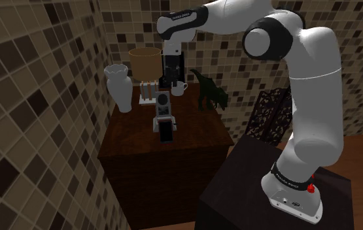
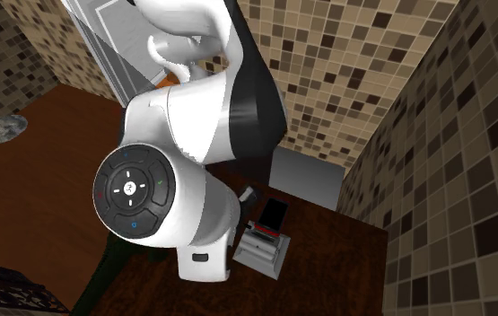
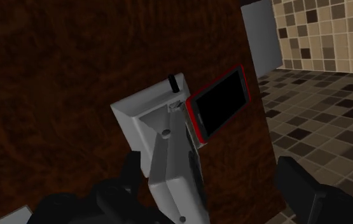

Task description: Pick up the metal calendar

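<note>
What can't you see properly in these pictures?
1. Wrist view: the grey-white desk calendar is cut off by the picture's edge.
2. Shoulder view: its dates are too small and dim to read.
3. Second exterior view: the white robot arm hides most of the dark wooden table.

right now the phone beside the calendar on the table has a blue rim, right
Not quite: the phone's rim is red, not blue, as the wrist view shows. The rest holds: it lies beside the calendar on the table.
</note>
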You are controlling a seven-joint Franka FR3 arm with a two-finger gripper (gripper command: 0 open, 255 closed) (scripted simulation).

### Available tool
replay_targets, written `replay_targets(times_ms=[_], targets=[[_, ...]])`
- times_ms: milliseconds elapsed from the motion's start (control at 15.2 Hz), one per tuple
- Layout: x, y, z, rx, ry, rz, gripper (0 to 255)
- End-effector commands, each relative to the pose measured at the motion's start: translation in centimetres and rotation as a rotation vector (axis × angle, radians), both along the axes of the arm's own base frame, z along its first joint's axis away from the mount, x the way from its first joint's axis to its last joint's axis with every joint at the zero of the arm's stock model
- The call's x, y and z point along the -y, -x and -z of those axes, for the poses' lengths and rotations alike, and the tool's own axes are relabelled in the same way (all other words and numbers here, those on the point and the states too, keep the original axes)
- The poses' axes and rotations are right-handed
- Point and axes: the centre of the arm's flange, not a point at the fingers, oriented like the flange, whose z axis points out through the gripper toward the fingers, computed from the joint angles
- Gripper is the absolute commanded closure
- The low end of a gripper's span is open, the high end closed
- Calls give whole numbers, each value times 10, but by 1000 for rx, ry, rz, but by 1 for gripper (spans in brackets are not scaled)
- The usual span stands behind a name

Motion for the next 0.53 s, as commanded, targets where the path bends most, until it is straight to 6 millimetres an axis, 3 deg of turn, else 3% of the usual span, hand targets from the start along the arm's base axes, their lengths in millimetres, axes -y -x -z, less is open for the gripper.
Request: replay_targets(times_ms=[0, 462], targets=[[-4, -23, 18, -8, -31, -19, 0], [-4, -26, 51, -9, -34, -21, 0]])
